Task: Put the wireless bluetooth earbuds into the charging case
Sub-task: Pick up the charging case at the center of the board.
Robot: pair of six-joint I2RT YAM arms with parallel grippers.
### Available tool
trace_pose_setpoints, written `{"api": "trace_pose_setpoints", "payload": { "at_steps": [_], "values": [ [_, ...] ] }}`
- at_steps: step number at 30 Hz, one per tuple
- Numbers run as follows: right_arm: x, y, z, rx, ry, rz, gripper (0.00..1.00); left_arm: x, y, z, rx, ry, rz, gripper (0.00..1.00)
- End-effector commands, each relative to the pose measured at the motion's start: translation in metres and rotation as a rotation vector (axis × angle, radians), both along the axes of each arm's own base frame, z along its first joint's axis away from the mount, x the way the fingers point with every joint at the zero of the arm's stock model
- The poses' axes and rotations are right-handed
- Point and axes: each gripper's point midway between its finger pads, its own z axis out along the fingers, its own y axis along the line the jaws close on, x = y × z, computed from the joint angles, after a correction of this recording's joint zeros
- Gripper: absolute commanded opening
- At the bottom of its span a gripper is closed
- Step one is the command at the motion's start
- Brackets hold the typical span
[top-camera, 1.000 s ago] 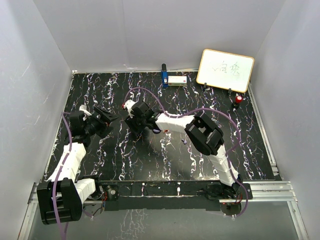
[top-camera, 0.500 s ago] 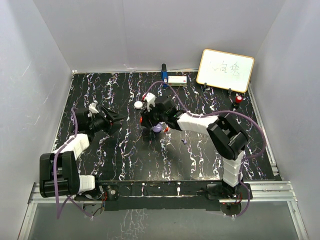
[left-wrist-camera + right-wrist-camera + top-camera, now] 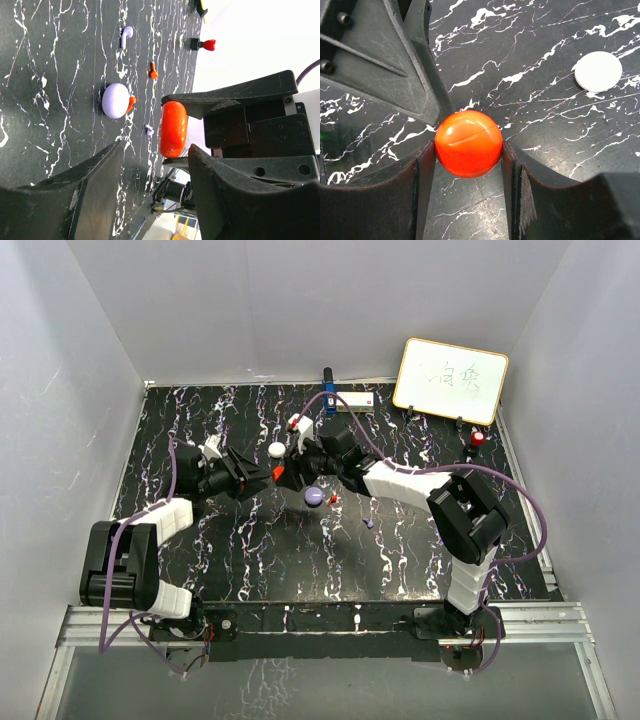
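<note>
Left gripper (image 3: 264, 473) now closer, half-spread, empty, beside closed red case (image 3: 468, 143) in right gripper (image 3: 468, 151) pinch; purple case (image 3: 314, 496) near.

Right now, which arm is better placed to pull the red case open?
Left. The right pincer is clamped on the red case, so it is busy; the left pincer faces that case empty, jaws apart.

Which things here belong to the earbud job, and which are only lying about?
Job: red case, purple case, white case, red earbuds, purple earbud.
Lying about: whiteboard, red-capped object, blue item, white box.
</note>
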Motion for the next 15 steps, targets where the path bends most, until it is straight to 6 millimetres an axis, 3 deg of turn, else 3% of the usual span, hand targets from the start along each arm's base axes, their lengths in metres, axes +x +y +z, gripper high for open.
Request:
{"api": "trace_pose_setpoints", "payload": {
  "at_steps": [1,15],
  "values": [
    [0.002,0.002,0.056,0.116,-0.067,0.049,0.03,0.011,-0.005,0.025,-0.019,-0.104,-0.031,0.52],
    [0.001,0.002,0.055,0.107,-0.056,0.074,0.03,0.017,-0.025,0.031,-0.042,-0.138,-0.082,0.48]
  ]
}}
